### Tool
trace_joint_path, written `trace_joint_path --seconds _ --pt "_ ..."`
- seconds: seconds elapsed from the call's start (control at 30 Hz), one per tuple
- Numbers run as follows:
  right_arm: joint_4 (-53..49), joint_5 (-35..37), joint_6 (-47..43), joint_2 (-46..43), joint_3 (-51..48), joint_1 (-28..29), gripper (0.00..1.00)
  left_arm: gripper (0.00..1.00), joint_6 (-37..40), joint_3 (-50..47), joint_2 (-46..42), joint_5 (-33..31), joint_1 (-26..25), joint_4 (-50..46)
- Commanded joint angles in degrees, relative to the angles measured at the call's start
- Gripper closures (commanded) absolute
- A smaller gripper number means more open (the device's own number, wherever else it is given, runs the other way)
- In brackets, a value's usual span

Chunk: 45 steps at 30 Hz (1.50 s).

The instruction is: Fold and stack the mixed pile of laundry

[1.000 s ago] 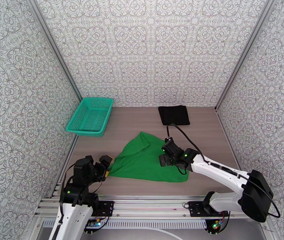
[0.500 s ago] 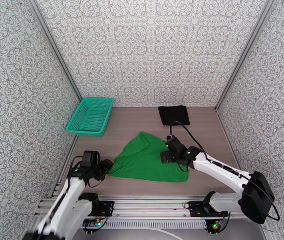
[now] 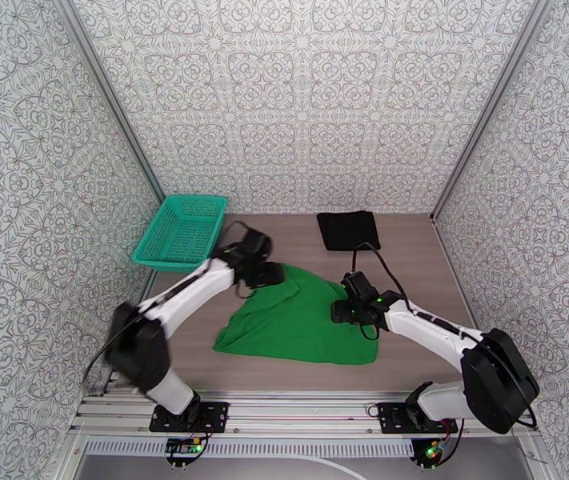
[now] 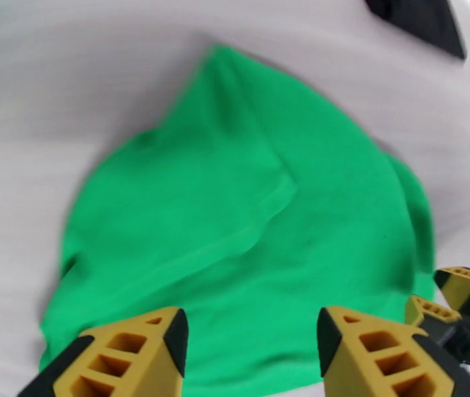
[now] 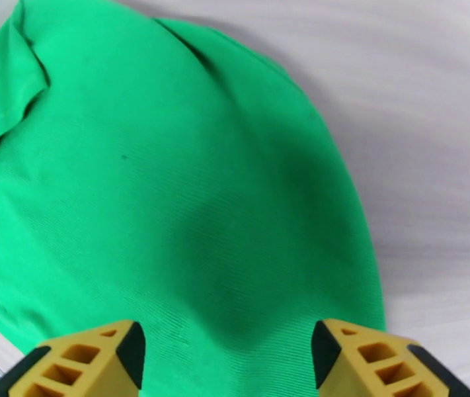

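Observation:
The bright green T-shirt (image 3: 300, 322) lies spread and rumpled in the middle of the table. The plain black garment (image 3: 349, 230) sits folded flat at the back. My left gripper (image 3: 273, 274) reaches over the shirt's far left corner. In the left wrist view it (image 4: 251, 345) is open above the green cloth (image 4: 235, 213), holding nothing. My right gripper (image 3: 340, 312) hovers at the shirt's right edge. In the right wrist view it (image 5: 225, 358) is open over the green fabric (image 5: 168, 193), nothing between its fingers.
A teal mesh basket (image 3: 180, 232) stands at the back left, close to the left arm's forearm. Patterned walls enclose the table on three sides. Bare wooden tabletop (image 3: 420, 266) lies right of the shirt and between it and the black garment.
The left arm has swung from the shirt's near left corner up to its far left corner, letting that near corner drop flat. The right gripper shifted slightly right.

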Motion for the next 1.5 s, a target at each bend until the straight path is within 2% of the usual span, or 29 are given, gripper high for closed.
trace_joint_path --seconds 0.0,0.3,0.57,0.6,0.63,0.7,0.83,0.97,1.1,1.3,1.47 --pt "0.7 0.0 1.4 -1.2 -1.9 -0.8 0.3 0.45 4.2 6.7 7.2 -2.7 -2.5 -4.6" --pt "-0.2 1.1 2.3 -6.4 -6.3 -1.3 0.31 0.55 2.6 16.4 20.4 -5.2 -3.3 -6.8" --pt "-1.0 2.5 2.8 -8.2 -8.1 -1.7 0.32 0.62 2.5 18.2 24.5 -7.2 -3.1 -7.7" --pt "-1.2 2.9 2.8 -8.2 -8.2 -2.0 0.33 0.66 2.5 18.4 24.5 -7.0 -3.0 -7.7" --pt "-1.5 3.4 2.7 -8.2 -8.2 -2.2 0.33 0.74 2.6 18.6 26.0 -6.9 -2.9 -7.7" --pt "-2.1 4.3 2.8 -8.3 -8.3 -2.7 0.34 1.0 2.7 18.8 26.2 -7.0 -2.7 -7.8" --pt "-3.4 6.4 1.1 -8.6 -7.7 -5.6 0.35 1.0 3.2 18.8 22.3 -8.2 -2.7 -8.3" --pt "-1.9 5.2 -2.5 -6.7 -6.0 -9.8 0.35 1.0 4.7 19.8 16.6 -9.2 -2.6 -10.4" --pt "1.4 2.0 -6.2 -1.0 -2.0 -13.1 0.43 1.0 6.6 21.1 11.3 -11.2 -2.3 -14.2" --pt "1.8 -1.5 -8.4 6.5 6.1 -13.7 0.49 1.0 7.8 19.9 3.1 -17.0 -1.5 -19.0" --pt "3.8 -7.0 -7.7 10.3 7.5 -13.7 0.5 1.0 7.8 17.4 -5.1 -21.4 0.3 -21.4"
